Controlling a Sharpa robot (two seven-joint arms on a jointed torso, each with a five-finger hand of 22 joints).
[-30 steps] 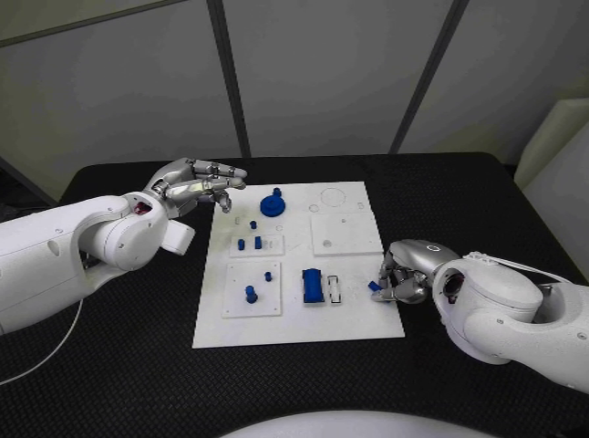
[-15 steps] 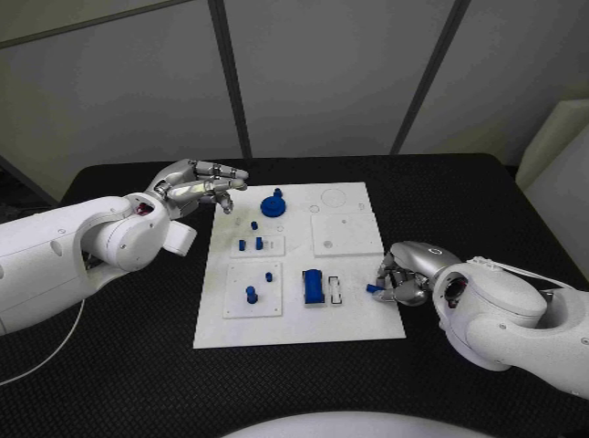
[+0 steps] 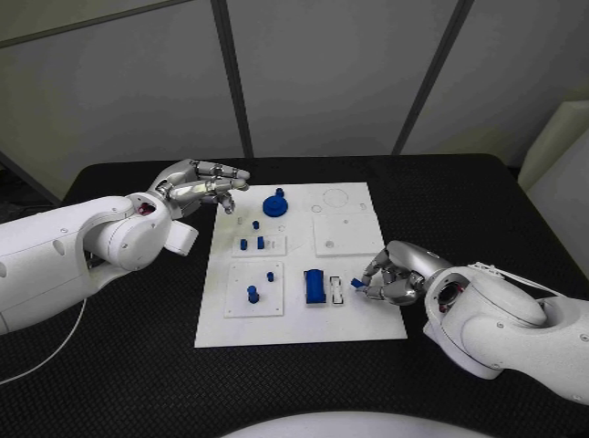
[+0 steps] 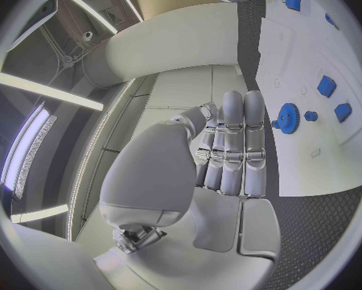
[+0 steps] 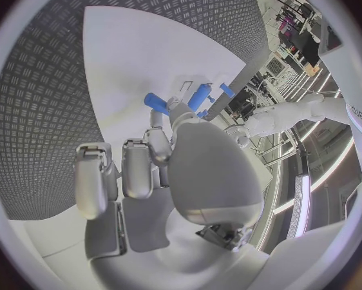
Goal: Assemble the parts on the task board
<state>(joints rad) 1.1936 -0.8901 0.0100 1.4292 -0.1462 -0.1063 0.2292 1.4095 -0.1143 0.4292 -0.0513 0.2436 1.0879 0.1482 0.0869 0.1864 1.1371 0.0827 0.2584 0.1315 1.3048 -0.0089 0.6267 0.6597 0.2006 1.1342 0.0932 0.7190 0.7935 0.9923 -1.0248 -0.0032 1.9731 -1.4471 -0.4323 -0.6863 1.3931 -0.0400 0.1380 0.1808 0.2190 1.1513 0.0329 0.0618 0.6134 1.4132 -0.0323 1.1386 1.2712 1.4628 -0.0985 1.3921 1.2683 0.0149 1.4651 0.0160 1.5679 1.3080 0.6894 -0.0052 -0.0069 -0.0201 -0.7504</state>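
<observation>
Right hand (image 3: 397,278): over the near right part of the task board (image 3: 299,328), fingers curled round a small blue peg (image 3: 357,284), pinched at the fingertips.
Held peg, right wrist view: the small blue peg (image 5: 156,102) is a short cylinder whose long axis lies slanted, close to flat over the white board (image 5: 125,51), sticking out beyond the fingers (image 5: 159,137).
Slot and block: just beside the held peg stands a blue rectangular block (image 3: 315,286), long axis running near to far, with a narrow white slot (image 3: 334,290) between block and hand.
Near left plate: a square raised plate (image 3: 253,290) carries an upright blue pin (image 3: 252,294) and a smaller blue pin (image 3: 270,275) farther back.
Middle plate: two blue pegs (image 3: 250,244) stand upright side by side.
Far parts: a blue gear (image 3: 276,205) with a hub sits near the far edge; a small blue stud (image 3: 256,224) is just in front of it.
Left hand (image 3: 198,186): by the board's far left corner, above the black table (image 3: 137,365), fingers bent together, holding nothing visible.
Left wrist view: fingers (image 4: 233,148) lie side by side, the blue gear (image 4: 289,117) beyond them, apart.
</observation>
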